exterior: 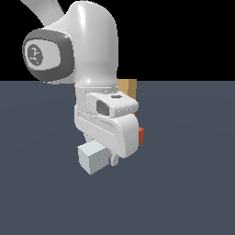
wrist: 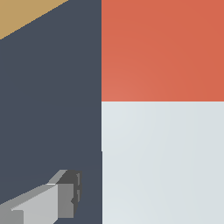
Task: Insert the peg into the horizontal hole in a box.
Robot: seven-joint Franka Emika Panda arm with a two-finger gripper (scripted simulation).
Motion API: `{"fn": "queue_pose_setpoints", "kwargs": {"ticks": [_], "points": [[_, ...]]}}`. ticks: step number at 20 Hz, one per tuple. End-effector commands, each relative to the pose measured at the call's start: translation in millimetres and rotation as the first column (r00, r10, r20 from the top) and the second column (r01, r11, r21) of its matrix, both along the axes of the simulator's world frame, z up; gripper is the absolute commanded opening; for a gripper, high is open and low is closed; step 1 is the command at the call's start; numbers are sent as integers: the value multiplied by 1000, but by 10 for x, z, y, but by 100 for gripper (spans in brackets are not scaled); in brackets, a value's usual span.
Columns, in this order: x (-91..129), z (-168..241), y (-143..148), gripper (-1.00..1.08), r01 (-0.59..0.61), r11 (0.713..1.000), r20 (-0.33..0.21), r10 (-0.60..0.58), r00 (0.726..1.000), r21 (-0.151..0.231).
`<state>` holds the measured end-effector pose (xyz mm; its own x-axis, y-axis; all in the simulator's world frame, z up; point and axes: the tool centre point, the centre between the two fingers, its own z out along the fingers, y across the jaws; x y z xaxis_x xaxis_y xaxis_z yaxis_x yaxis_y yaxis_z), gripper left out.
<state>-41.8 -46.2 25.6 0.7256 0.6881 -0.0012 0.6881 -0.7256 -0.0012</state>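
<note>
The arm (exterior: 87,41) fills the upper centre of the exterior view, its wrist housing hanging over the dark floor (exterior: 193,183) that covers the lower part of the frame. Behind it, just right of centre at the floor's far edge, a sliver of the tan box (exterior: 128,87) shows; its hole is hidden by the arm, and in the wrist view the box is only a tan wedge in the upper left corner. The peg (exterior: 93,157) lies below the wrist housing, near mid-frame: its pale grey-white end juts out toward the lower left, and a small red-orange patch shows at the housing's right edge. In the wrist view the peg occupies the right half, red-orange above and pale below. The gripper (exterior: 108,153) straddles the peg on its pale half; one finger (wrist: 52,199) appears at the lower left of the wrist view, apparently separated from the peg by a strip of floor, so whether the jaws are pressing the bar or merely standing beside it cannot be told. Judged from its flat faces and sharp edges, the peg should behave as a light, rigid bar, with parallel sides suited to a pinch near the middle to limit tilting; the smooth faces may slip.
</note>
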Motion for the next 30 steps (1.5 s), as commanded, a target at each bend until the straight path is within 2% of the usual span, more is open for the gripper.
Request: {"fn": "queue_pose_setpoints", "kwargs": {"ticks": [1, 17, 24, 30], "points": [[7, -11, 0, -100, 0, 1000, 2, 0, 1000, 0], [-15, 23, 1, -100, -31, 1000, 2, 31, 1000, 0], [-95, 129, 19, -100, -144, 990, 2, 144, 990, -1], [-208, 275, 28, -100, -296, 955, 2, 296, 955, -1]]}}
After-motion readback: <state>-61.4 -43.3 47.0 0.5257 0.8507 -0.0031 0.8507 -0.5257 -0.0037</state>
